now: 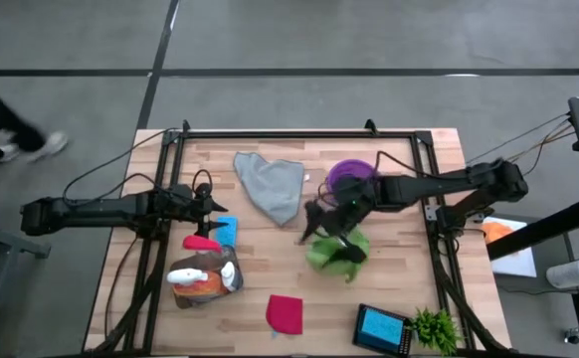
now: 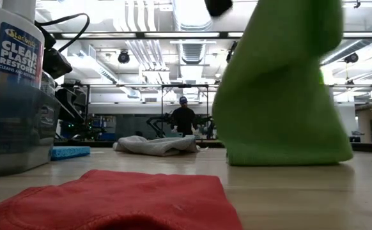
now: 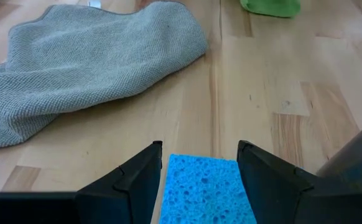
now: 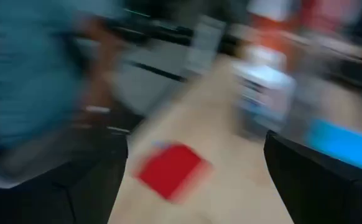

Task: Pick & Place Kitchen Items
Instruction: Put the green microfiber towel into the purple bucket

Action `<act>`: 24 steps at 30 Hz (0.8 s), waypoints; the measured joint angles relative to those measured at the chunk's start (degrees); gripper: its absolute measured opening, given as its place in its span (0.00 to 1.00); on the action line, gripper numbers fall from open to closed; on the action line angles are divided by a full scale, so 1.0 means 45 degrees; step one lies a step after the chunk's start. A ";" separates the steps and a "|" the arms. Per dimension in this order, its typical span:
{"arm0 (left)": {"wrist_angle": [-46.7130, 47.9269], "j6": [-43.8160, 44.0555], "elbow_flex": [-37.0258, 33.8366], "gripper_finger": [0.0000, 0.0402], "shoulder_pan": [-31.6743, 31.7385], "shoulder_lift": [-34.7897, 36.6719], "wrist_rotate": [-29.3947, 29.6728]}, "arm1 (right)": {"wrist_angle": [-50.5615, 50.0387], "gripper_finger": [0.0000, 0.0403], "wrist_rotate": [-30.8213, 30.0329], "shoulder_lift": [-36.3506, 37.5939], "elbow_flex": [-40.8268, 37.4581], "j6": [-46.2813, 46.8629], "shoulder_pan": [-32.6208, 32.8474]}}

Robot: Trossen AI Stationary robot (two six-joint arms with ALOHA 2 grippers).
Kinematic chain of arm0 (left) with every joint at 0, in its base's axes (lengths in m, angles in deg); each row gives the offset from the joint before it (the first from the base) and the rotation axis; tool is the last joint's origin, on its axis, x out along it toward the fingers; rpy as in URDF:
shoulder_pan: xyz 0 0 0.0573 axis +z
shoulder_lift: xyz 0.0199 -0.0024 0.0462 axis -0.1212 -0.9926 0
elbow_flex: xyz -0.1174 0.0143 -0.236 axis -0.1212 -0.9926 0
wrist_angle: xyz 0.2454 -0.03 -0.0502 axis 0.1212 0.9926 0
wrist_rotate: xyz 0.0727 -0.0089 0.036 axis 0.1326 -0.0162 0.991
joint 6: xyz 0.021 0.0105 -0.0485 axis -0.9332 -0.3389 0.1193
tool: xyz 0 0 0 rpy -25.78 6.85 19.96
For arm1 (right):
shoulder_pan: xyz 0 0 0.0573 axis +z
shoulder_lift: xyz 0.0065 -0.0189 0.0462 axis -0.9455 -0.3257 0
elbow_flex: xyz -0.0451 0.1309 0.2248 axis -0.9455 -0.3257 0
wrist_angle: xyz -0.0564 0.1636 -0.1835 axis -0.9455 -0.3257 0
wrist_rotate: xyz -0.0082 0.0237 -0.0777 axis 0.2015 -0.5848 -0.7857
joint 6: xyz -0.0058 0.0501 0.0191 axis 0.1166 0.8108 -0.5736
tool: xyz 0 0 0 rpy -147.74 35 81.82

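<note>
A blue sponge (image 1: 226, 231) lies flat on the wooden table. My left gripper (image 1: 210, 204) is open over it, one finger on each side of the sponge (image 3: 206, 190). My right gripper (image 1: 319, 224) is open at the left part of a green cloth (image 1: 339, 251). In the low view the green cloth (image 2: 282, 96) stands tall, with its lower end on the table and its top up beside the gripper. A grey cloth (image 1: 270, 184) lies flat at the far middle. A red cloth (image 1: 284, 313) lies near the front edge. Spray bottles (image 1: 202, 278) lie at the front left. My left gripper's fingers (image 3: 137, 180) stand close along the sponge's two sides; I cannot tell whether they touch it. My right gripper's fingers (image 4: 293, 180) are wide apart with nothing between them in its wrist view; I cannot tell whether one of them touches the green cloth's raised part (image 2: 269, 25).
A purple bowl (image 1: 351, 177) stands just behind the right gripper. A tablet (image 1: 381, 326) and a small green plant (image 1: 435, 328) are at the front right. One of the bottles has a red spray top. A person (image 1: 11, 134) walks past the far left.
</note>
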 joint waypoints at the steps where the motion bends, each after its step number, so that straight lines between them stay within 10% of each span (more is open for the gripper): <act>1: 0.0000 -0.0005 0.0000 0.53 0.0000 0.0000 0.0000 | 0.0366 0.89 0.0909 -0.0059 0.0000 -0.0012 0.0017; 8: 0.0005 -0.0005 0.0000 0.53 0.0010 0.0000 -0.0005 | 0.1457 0.85 0.1241 -0.0142 0.0000 -0.0063 0.0010; 18: 0.0010 0.0000 0.0000 0.53 0.0005 0.0000 0.0000 | 0.1080 0.85 -0.6268 -0.0224 -0.0274 -0.0357 -0.0117; 24: 0.0007 -0.0001 0.0000 0.53 0.0005 0.0001 -0.0001 | 0.4023 0.85 -0.2821 -0.0145 -0.1577 -0.0666 0.0100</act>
